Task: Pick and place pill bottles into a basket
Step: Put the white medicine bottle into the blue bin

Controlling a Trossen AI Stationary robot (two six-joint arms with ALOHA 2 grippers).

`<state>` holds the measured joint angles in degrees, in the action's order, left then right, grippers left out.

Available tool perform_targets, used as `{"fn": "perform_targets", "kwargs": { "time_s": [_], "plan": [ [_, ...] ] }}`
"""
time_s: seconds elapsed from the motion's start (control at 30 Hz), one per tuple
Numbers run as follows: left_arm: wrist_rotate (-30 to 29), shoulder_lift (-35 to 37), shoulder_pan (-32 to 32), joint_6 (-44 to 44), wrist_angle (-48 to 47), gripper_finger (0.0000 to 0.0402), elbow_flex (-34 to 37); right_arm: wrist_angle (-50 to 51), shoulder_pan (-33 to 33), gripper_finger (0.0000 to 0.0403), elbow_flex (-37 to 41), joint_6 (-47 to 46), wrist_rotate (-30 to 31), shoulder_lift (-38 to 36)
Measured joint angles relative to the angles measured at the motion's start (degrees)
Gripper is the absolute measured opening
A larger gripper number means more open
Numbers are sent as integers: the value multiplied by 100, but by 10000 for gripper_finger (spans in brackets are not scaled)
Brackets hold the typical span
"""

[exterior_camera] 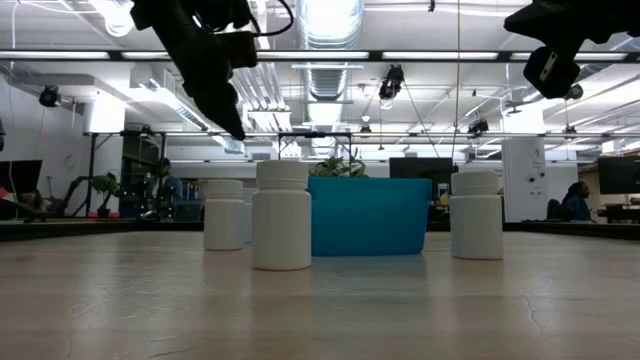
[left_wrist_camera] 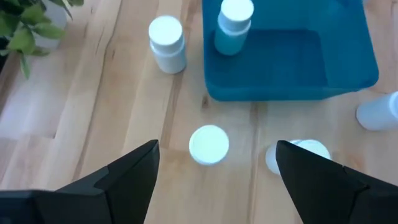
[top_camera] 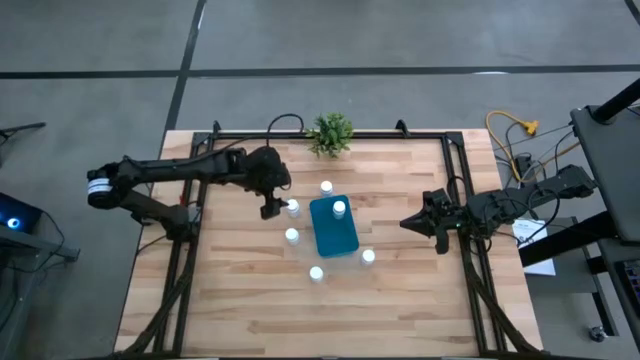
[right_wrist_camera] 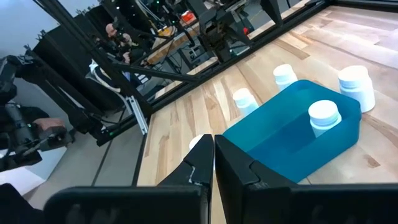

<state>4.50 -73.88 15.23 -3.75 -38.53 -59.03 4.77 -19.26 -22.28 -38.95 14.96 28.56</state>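
Observation:
The teal-blue basket point(top_camera: 333, 232) sits mid-table with one white pill bottle point(top_camera: 339, 208) upright inside it. Several more pill bottles stand on their bases around it, among them one point(top_camera: 326, 187) on the far side, two point(top_camera: 293, 207) point(top_camera: 291, 236) on the left and one point(top_camera: 368, 256) at the near right. My left gripper point(left_wrist_camera: 214, 165) hangs open above the table left of the basket; below its gap stands a bottle point(left_wrist_camera: 209, 144), untouched. My right gripper point(right_wrist_camera: 213, 155) is shut and empty, held off the table right of the basket.
A small green potted plant point(top_camera: 331, 132) stands at the table's far edge, behind the basket. Black frame rails point(top_camera: 455, 170) run along the table's sides. Bare wood lies on the near half of the table point(top_camera: 300, 320).

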Motion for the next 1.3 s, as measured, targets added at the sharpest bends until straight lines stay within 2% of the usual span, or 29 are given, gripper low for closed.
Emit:
{"fn": "perform_targets", "kwargs": {
  "time_s": [0.4,0.83,1.07,1.3],
  "plan": [
    [595,-578,82,-208,5,303,-85,-70,1,8,0,30,0,-4],
    [563,-919,93,-421,40,303,-479,-81,-1,8,0,34,2,-4],
    [93,-1038,145,-742,204,303,-611,-83,1,8,0,37,2,-4],
    [75,-1283,319,-930,361,303,-847,-87,0,8,0,13,2,-4]
  ]
}}
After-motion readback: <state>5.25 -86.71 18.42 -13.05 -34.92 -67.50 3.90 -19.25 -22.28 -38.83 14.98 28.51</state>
